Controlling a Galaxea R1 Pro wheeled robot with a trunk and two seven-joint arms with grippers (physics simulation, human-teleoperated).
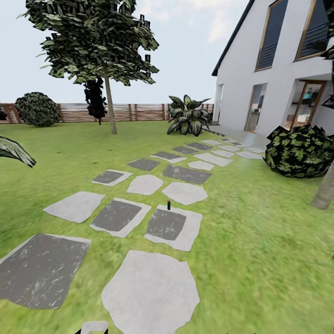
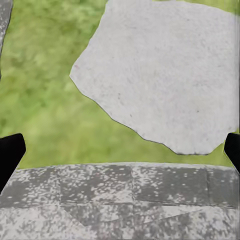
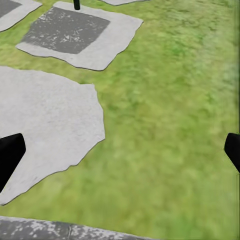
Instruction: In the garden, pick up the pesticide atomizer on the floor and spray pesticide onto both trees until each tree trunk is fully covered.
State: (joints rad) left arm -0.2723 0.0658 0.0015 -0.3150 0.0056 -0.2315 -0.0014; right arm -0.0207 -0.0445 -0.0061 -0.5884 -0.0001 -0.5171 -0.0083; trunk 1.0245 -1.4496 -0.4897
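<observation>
Atomizer (image 1: 169, 204) stands upright at the far edge of a dark-centred stone (image 1: 174, 227), well ahead on the stepping-stone path; its base also shows in the right wrist view (image 3: 76, 4). Left gripper (image 2: 120, 150) and right gripper (image 3: 120, 150) both spread wide, empty, hanging over grass and stones. One tree (image 1: 110, 99) stands far across the lawn, another trunk (image 1: 324, 190) near the right edge. Risks: small, tall bottle tips if nudged on approach; a base stop too short leaves it out of reach.
</observation>
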